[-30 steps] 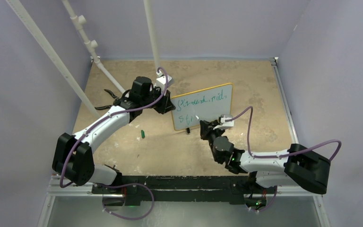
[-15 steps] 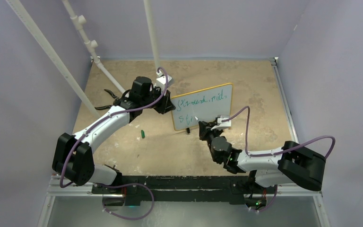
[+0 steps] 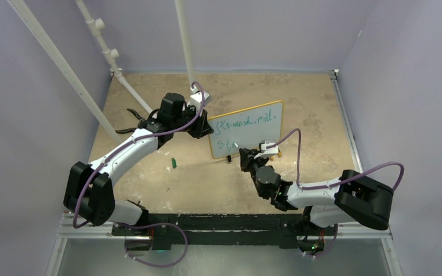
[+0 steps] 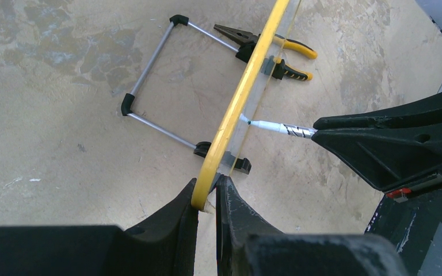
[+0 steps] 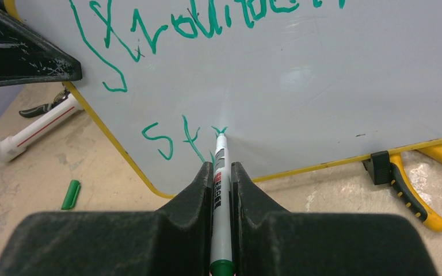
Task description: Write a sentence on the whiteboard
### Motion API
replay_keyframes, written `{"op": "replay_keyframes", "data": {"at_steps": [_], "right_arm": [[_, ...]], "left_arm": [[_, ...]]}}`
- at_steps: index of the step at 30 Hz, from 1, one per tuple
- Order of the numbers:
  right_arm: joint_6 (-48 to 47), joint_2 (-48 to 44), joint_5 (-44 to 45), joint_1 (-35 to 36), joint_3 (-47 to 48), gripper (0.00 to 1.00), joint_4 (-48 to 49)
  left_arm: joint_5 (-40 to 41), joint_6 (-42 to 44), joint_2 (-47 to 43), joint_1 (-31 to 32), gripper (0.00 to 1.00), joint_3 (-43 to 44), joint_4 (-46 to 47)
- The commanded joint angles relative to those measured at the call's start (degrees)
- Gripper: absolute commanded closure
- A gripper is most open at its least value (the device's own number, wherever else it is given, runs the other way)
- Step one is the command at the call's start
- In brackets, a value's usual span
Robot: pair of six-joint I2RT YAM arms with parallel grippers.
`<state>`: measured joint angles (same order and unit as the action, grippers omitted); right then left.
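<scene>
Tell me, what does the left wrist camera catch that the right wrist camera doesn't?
Only the left wrist view: the whiteboard seen edge-on, its yellow frame pinched in the left gripper, and the wire stand behind it. Only the right wrist view: the board's white face with the sentence in green, a second line just begun, plus a loose green cap. Both: the marker held by the right gripper, its tip touching the board, and yellow-handled pliers.
</scene>
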<state>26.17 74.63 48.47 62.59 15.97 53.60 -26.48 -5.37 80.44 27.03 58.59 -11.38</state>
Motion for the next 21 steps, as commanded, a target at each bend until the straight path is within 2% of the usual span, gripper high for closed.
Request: {"op": "replay_keyframes", "data": {"at_steps": [1, 14, 21], "right_arm": [[0.9, 0.64, 0.34, -0.18, 2.18, 1.0, -0.38], [2.52, -3.28, 1.23, -0.18, 0.7, 1.0, -4.29], [1.45, -4.78, 2.19, -0.25, 0.05, 1.0, -2.98]], "left_arm": [[3.12, 0.88, -0.11, -0.48, 1.0, 0.04, -0.85], [3.1, 0.75, -0.2, -0.48, 1.0, 0.04, -0.78], [3.1, 0.75, -0.07, -0.44, 1.0, -0.02, -0.76]]}}
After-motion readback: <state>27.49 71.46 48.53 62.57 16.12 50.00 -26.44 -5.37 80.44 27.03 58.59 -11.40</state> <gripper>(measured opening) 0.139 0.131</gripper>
